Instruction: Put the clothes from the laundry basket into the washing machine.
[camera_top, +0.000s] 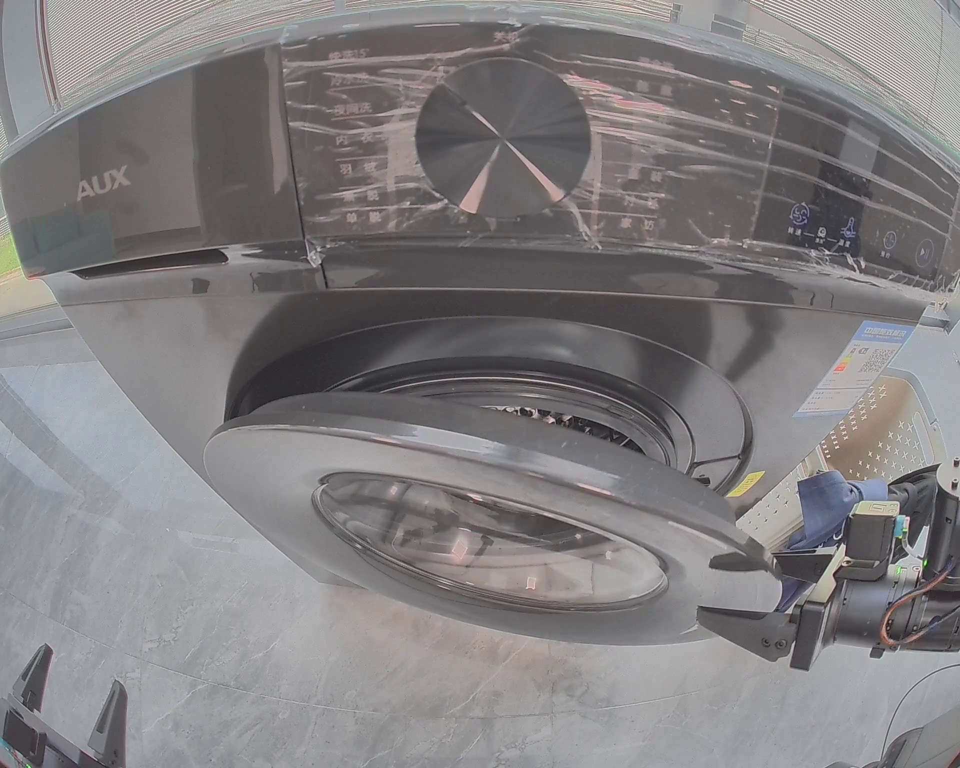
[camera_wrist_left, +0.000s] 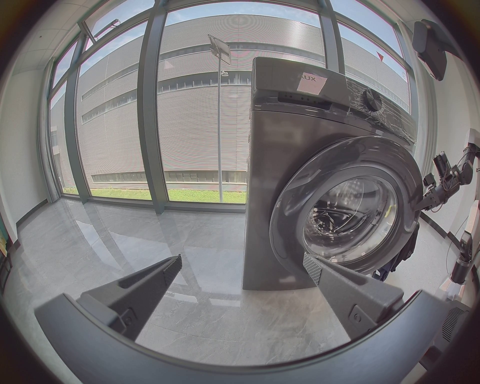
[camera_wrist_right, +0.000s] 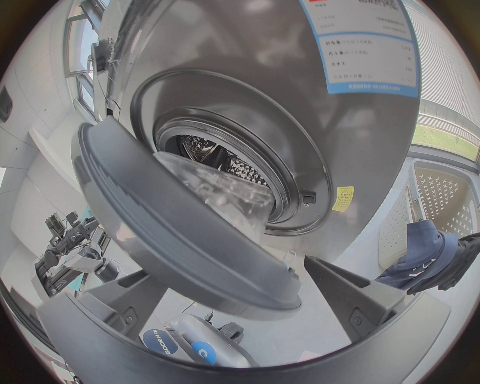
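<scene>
Right gripper (camera_top: 706, 590) at 4 o'clock edge of open washing machine door (camera_top: 300, 450), jaws apart astride rim. Left gripper (camera_top: 80, 668) at 7 o'clock, jaws apart. Blue garment (camera_top: 825, 505) on laundry basket (camera_top: 890, 430)

- dark grey steel washing machine (camera_top: 150, 330): white logo lettering (camera_top: 103, 182) on top-left panel.
- rows of white chars (camera_top: 362, 165) beside round dark grey dial (camera_top: 503, 137), too small to read.
- white/blue paper label (camera_top: 866, 360) on front, right side; small yellow sticker (camera_wrist_right: 343, 198) near door opening, print illegible.
</scene>
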